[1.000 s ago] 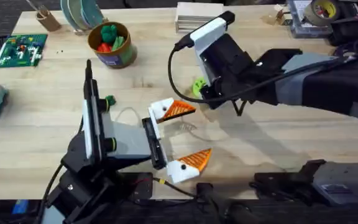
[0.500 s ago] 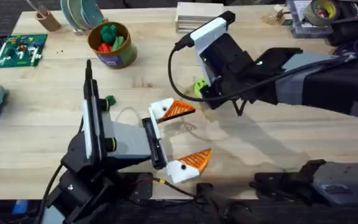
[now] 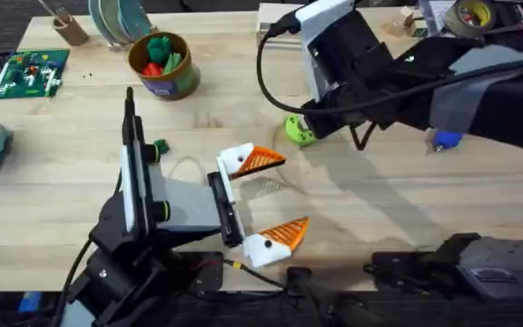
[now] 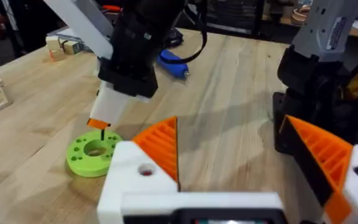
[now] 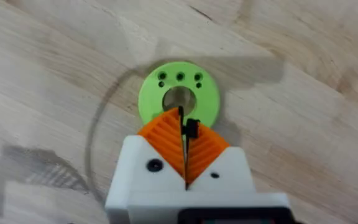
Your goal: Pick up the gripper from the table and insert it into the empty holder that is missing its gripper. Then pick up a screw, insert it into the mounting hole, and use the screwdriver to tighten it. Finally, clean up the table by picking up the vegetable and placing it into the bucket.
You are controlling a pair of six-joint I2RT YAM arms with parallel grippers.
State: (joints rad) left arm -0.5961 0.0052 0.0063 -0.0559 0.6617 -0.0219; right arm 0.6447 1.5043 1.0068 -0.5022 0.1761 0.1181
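Screw: tiny dark thing, looks like a screw, pinched between the orange pads of the right gripper. It hangs right over the centre hole of the green disc.
Right gripper: clamped tight on that screw, tip pointing down at the disc. From the left wrist cam you can see it just above the disc; can't tell if anything touches.
Left gripper: spread wide, nothing in it, lying low over the table with its tips pointing toward the right side.
Orange finger: seated in its white holder, the one nearer the disc. The other jaw has an orange finger on it too.
Mounting hole: small round hole visible in the holder, beside the orange finger.
Screwdriver: blue handle peeking out from under the right arm, lying on the table well away from the left gripper.
Vegetable: little dark green bit on the table, right beside the left arm.
Bucket: far left part of the table, red and green toys inside.
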